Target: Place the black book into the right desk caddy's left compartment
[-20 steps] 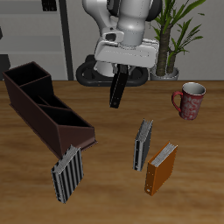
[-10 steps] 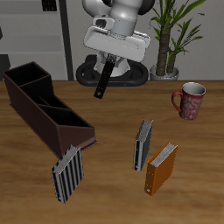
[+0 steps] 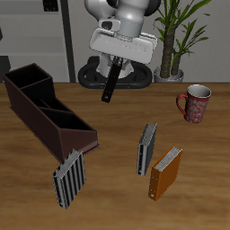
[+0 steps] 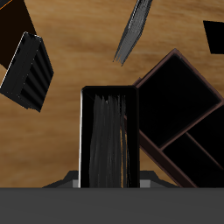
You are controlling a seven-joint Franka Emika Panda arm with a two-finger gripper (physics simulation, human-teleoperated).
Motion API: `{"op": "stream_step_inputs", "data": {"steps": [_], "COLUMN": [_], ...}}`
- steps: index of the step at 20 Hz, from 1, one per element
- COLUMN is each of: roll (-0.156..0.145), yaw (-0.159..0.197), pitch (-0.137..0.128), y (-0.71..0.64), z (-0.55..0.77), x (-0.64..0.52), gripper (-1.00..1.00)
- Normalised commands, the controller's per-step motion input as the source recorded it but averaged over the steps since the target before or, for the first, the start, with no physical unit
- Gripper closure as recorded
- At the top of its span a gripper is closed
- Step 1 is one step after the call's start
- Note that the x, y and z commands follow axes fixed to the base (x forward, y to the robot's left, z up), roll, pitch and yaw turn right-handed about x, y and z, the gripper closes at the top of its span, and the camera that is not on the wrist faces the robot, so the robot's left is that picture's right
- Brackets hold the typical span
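Note:
My gripper (image 3: 114, 65) is shut on the black book (image 3: 110, 85) and holds it upright in the air, well above the table. The book hangs beside the right desk caddy (image 3: 34, 120), a long dark brown tray with inner dividers, and is farther back than the caddy's sloped low end. In the wrist view the black book (image 4: 108, 140) fills the middle, with its pale page edge toward the camera. The caddy's open compartments (image 4: 150, 70) lie right beside it, below.
A grey striped book (image 3: 69, 178) leans at the caddy's sloped end. Another grey striped book (image 3: 147, 148) and an orange-brown book (image 3: 165, 172) stand near the table's front. A patterned mug (image 3: 195, 101) and a potted plant (image 3: 180, 36) stand farther back.
My gripper has lifted the black book and carried it toward the caddy's side. In the last half second it drifted slightly back the other way.

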Motion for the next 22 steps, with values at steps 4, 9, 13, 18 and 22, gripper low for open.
{"op": "stream_step_inputs", "data": {"steps": [4, 9, 13, 18, 22], "roll": [0.03, -0.016, 0.0, -0.036, -0.068], "yaw": [0.186, 0.207, 0.182, 0.074, -0.044], "pitch": [0.009, -0.028, 0.002, -0.002, -0.07], "y": [0.02, -0.14, -0.14, -0.22, -0.22], "z": [-0.05, 0.19, 0.11, 0.12, 0.27], "x": [0.06, -0.04, -0.03, 0.02, -0.06], "gripper": [1.0, 1.0, 1.0, 1.0, 1.0]}}
